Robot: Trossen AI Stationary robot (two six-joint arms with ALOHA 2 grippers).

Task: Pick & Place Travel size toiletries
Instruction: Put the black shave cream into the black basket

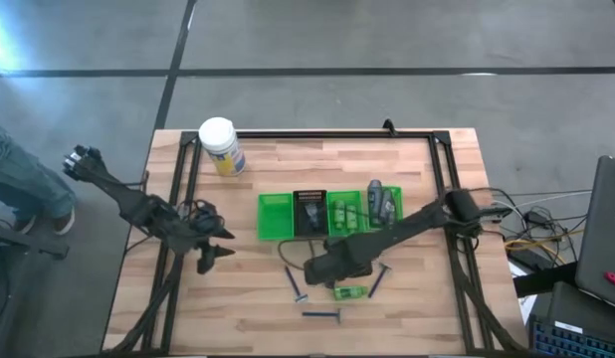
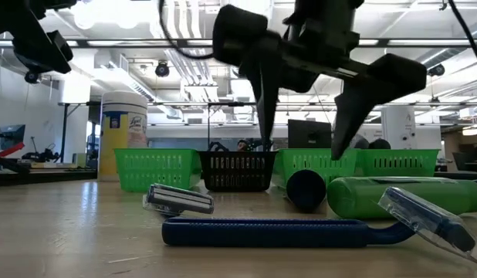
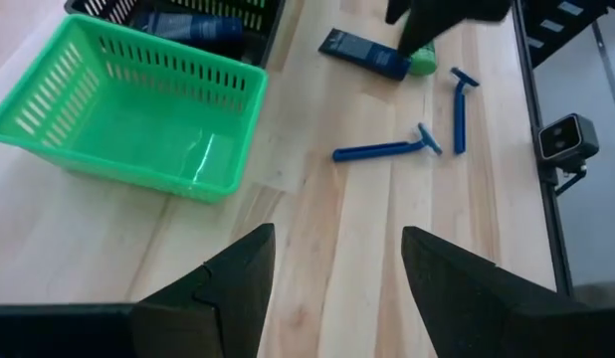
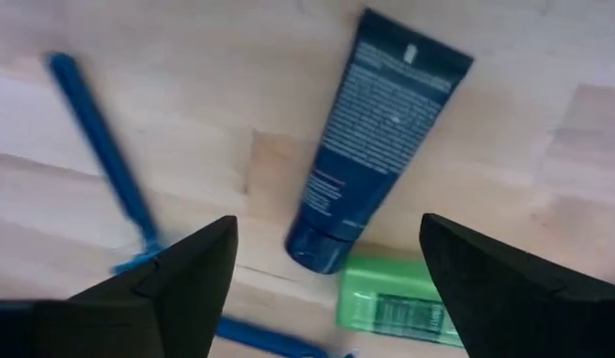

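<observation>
1. The right gripper (image 4: 327,264) hangs low over the table (image 1: 407,318), fingers spread wide and holding nothing.
2. Right below it lies a dark blue tube (image 4: 372,139) — flat on the wood, between the two fingers.
3. A small green bottle (image 4: 392,298) lies just beside the tube's cap end.
4. Blue razors (image 1: 295,284) lie around on the wood near them.
5. The left gripper (image 3: 332,273) waits well apart on the left side — fingers partly open, empty.
6. The green tray (image 1: 273,217) in the middle of the table has more little bottles and tubes in its right parts.
</observation>
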